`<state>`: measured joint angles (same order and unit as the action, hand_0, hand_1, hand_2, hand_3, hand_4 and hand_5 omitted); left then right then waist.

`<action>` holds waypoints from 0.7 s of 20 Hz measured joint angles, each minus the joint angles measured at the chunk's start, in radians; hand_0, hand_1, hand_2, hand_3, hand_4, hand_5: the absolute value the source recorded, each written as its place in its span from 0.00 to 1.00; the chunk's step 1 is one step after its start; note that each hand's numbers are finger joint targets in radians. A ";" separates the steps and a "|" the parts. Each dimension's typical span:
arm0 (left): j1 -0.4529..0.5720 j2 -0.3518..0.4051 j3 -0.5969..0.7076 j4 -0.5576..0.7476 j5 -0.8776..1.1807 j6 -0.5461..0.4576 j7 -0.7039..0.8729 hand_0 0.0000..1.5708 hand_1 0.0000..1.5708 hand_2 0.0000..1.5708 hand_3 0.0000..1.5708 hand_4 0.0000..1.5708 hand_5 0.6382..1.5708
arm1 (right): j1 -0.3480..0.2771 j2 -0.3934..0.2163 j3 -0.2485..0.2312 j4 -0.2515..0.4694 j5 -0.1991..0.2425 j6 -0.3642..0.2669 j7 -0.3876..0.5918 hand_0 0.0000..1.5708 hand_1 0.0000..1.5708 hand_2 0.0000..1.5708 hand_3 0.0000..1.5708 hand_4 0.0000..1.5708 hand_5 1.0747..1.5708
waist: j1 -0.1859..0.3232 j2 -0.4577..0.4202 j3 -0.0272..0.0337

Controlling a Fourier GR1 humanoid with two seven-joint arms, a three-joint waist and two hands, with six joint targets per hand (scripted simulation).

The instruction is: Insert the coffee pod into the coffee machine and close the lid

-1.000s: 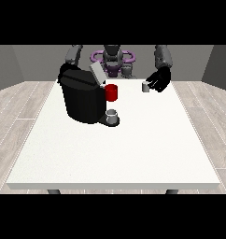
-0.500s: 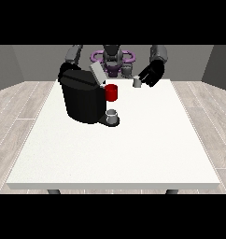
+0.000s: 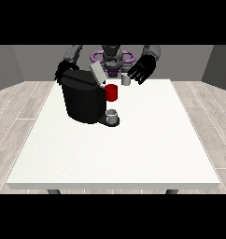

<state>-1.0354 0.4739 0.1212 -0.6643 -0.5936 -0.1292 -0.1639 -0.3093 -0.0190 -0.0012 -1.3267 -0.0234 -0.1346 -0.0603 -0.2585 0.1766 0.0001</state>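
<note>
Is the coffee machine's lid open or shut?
Open: the grey lid stands tilted up above the black coffee machine, not lying flat on it.

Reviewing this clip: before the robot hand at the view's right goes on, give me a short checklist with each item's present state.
1. Coffee pod near the robot hand at the view's right: ok.
2. Pod gripped: ok; it moves along with the hand.
3. Coffee machine lid raised for loading: ok.
4. Pod inside machine: not ok, not yet.
5. Cup standing on the machine's tray: ok.
6. Other robot hand clear of the lid: ok, at the machine's left edge.
</note>
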 measured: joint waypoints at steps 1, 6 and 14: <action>-0.014 -0.002 0.003 0.001 0.004 -0.010 0.010 0.82 0.82 0.85 0.81 0.31 1.00 | -0.005 -0.003 -0.003 0.001 0.002 -0.004 0.004 0.00 0.00 0.00 0.00 0.32 1.00 | -0.001 0.000 -0.0001; -0.066 0.009 0.013 0.011 -0.001 -0.018 0.028 0.82 0.82 0.85 0.80 0.33 1.00 | -0.021 -0.008 -0.006 -0.031 0.001 -0.008 0.034 0.00 0.00 0.00 0.00 0.35 1.00 | -0.030 0.016 0.0000; -0.099 -0.002 0.009 0.022 -0.020 -0.003 0.035 0.84 0.84 0.85 0.78 0.31 1.00 | -0.022 -0.027 -0.019 -0.051 0.007 -0.009 0.021 0.00 0.00 0.00 0.00 0.34 1.00 | -0.046 0.049 0.0001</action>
<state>-1.1348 0.4715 0.1307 -0.6428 -0.6138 -0.1324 -0.1286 -0.3317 -0.0459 -0.0203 -1.3778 -0.0166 -0.1435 -0.0398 -0.3043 0.2253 0.0002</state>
